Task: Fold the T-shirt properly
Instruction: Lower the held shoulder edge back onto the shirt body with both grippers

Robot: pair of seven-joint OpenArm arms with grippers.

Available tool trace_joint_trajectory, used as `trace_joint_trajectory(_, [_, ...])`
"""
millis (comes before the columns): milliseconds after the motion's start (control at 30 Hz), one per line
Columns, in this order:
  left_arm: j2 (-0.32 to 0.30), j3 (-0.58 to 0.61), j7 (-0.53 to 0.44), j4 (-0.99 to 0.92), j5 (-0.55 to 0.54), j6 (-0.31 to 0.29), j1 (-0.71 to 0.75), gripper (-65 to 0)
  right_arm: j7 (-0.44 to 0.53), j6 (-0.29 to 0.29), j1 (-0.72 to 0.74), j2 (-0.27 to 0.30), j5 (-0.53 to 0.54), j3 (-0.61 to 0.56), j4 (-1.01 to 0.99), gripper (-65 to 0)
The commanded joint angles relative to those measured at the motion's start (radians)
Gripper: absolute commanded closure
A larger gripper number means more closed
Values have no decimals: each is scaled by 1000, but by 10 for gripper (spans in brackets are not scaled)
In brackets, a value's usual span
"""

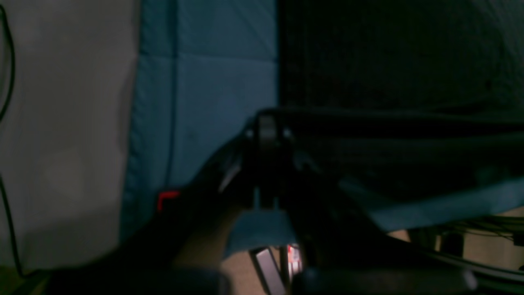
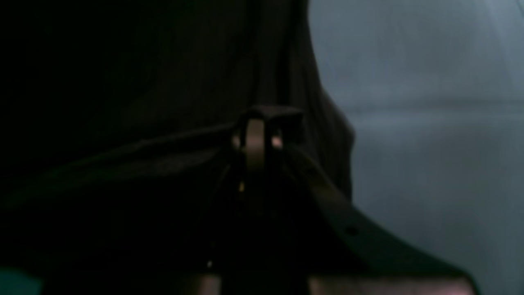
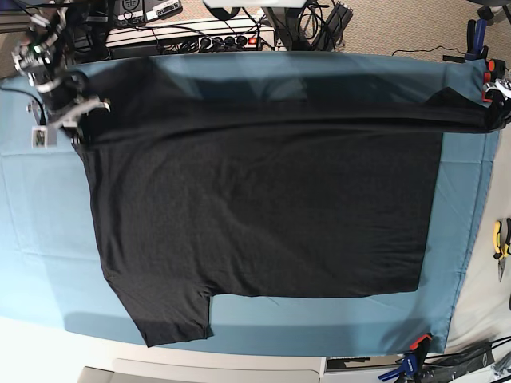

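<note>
The black T-shirt (image 3: 263, 215) lies plain side up, spread over the blue table cloth (image 3: 48, 239), with one short sleeve at the front left. Its far edge is lifted and stretched in a straight band between both grippers. My right gripper (image 3: 80, 112) is at the far left and shut on that edge; in the right wrist view (image 2: 256, 135) black fabric (image 2: 143, 123) fills the space around its closed jaws. My left gripper (image 3: 493, 112) is at the far right, past the table edge, and shut on the shirt's other end; it also shows in the left wrist view (image 1: 266, 131) with dark fabric (image 1: 389, 82) beside it.
A power strip and cables (image 3: 192, 36) lie behind the table. A red clamp (image 3: 485, 76) holds the cloth at the far right corner, and another clamp (image 3: 411, 359) at the front right. Yellow pliers (image 3: 501, 239) lie to the right. Pale floor (image 1: 61, 143) shows beyond the cloth.
</note>
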Motion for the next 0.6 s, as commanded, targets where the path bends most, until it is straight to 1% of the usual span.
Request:
trace_joint_trajectory(0, [-25, -13, -23, 11, -10, 0, 3, 0, 34, -23, 16, 17, -23, -5, 14, 0])
trace_joint_trajectory(133, [-27, 23, -37, 11, 13, 0, 3, 0, 60, -65, 48, 22, -86, -13, 8, 0])
trace_joint_trajectory(267, [-37, 129, -88, 11, 81, 0, -8, 0, 74, -76, 68, 48, -120, -13, -13, 0])
trace_joint_trajectory(367, [-36, 201, -97, 9, 132, 5, -59, 0, 74, -76, 87, 76, -121, -13, -57, 0])
trace_joint_trajectory(467, [-43, 264, -124, 9, 198, 49, -114, 0, 74, -76, 109, 93, -114, -13, -117, 0])
trace_joint_trajectory(567, [-64, 325, -141, 8, 253, 58, -160, 0, 71, -71, 138, 103, -71, -13, -185, 0])
